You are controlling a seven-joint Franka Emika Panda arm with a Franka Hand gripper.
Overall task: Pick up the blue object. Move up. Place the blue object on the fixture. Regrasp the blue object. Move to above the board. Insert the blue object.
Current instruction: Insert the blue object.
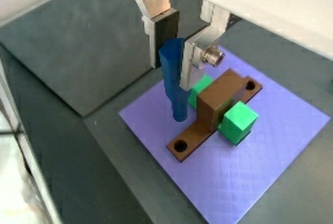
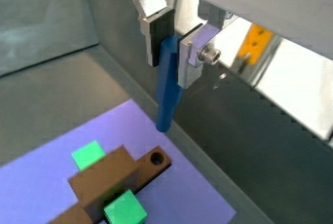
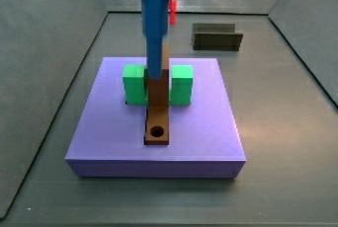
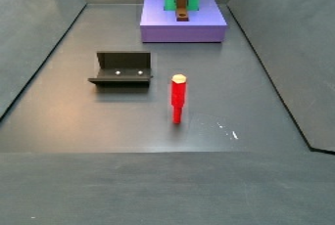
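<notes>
The gripper [image 1: 180, 35] hangs above the board [image 1: 279, 160], and its two silver fingers [image 2: 202, 50] are closed on the top end of the blue object [image 1: 174, 80], which hangs straight down between them. In both wrist views the peg's lower end is clear of the board's surface, and it hangs close to the brown bar [image 1: 215, 111]. In a side view the blue object [image 3: 156, 24] crosses in front of the brown bar [image 3: 157, 108], with its lower tip level with the green block [image 3: 181, 83]. The round hole [image 3: 157, 131] sits at the bar's end further from the green block and is open. How high the tip is above the bar cannot be told from these views.

Away from the board, the fixture [image 4: 121, 69] stands on the grey floor with nothing in it. The red peg [image 4: 178, 98] stands upright near the fixture, on the side away from the board [image 4: 185, 21]. In that side view the gripper itself is out of frame
</notes>
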